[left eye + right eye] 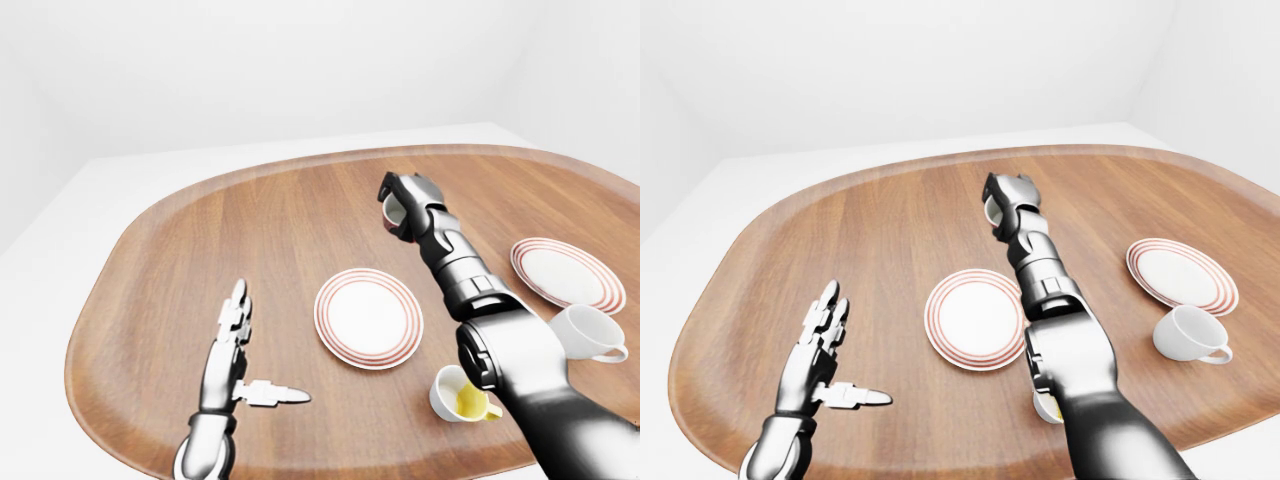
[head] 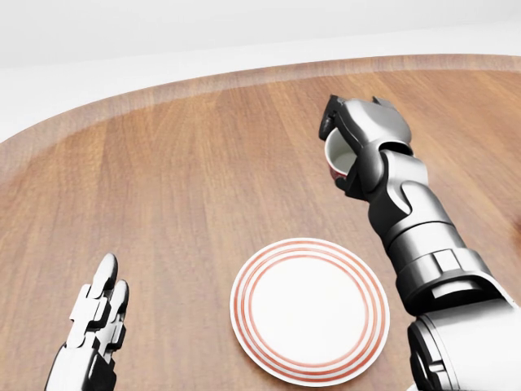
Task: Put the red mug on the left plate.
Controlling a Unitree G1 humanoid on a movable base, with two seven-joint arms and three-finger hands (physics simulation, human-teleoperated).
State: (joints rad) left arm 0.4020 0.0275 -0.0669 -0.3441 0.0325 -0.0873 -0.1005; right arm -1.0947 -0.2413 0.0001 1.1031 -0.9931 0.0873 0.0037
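Right hand (image 2: 358, 142) closed around red mug (image 2: 338, 159), mug mostly hidden by fingers, white inside and dark red rim showing, held toward far edge of wooden table (image 1: 180, 240). Left plate (image 2: 309, 309) near table middle, bare, below mug in head view. Left hand (image 1: 235, 345) spread wide, holding nothing, near table's near-left edge. Advice: draw mug back over plate centre, keep upright, lower until base seats inside red rings, then release. Right plate (image 1: 567, 272), white cup (image 1: 590, 335), yellow-filled cup (image 1: 462, 395) well clear.

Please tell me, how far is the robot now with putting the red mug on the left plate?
Done: the right hand appears closed round the red mug, though whether it is lifted is unclear. In hand: mug sits above the left plate in the head view. Left: carry it over and set it down. The left hand is open.
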